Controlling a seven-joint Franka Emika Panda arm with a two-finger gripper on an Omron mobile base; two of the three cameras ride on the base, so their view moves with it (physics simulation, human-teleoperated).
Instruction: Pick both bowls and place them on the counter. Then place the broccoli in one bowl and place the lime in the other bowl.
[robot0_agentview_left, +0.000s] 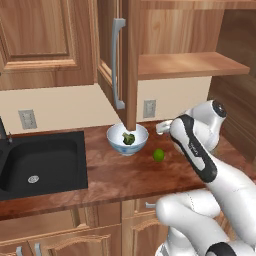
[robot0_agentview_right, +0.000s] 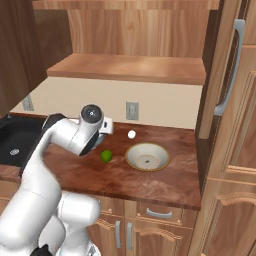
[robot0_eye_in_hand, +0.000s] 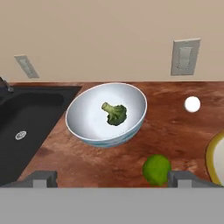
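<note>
Two bowls are sitting on the reddish-brown tabletop (robot0_agentview_left: 115, 175), which runs across the middle of both base views. Biggest thing on it is the black sink (robot0_agentview_left: 40, 162), sunk in at the left of the left base view and also down the left side of the hand view. Above, the wooden cabinet door (robot0_agentview_left: 125, 60) hangs open at top centre of the left base view, with a light wooden shelf (robot0_agentview_right: 130, 67) behind it.

The white arm (robot0_agentview_left: 200, 150) comes up from the lower right of the left base view, bent over toward the middle of the tabletop. The pincer (robot0_eye_in_hand: 112, 178) is spread wide with nothing between its tips, which poke up at the bottom corners of the hand view.

The shallow beige bowl (robot0_agentview_right: 147, 157) is at centre-right of the right base view. The deep white-and-blue bowl (robot0_agentview_left: 127, 138) is at centre of the left base view, just below the edge of the open door, and the broccoli (robot0_eye_in_hand: 115, 113) lies inside it, floret dark against the white.

The lime (robot0_eye_in_hand: 156, 169) is on the bare tabletop, bottom centre-right of the hand view, just beside the right tip, between the two bowls and touching neither. A small white ball (robot0_eye_in_hand: 192, 104) sits at the right of the hand view, near the wall.
</note>
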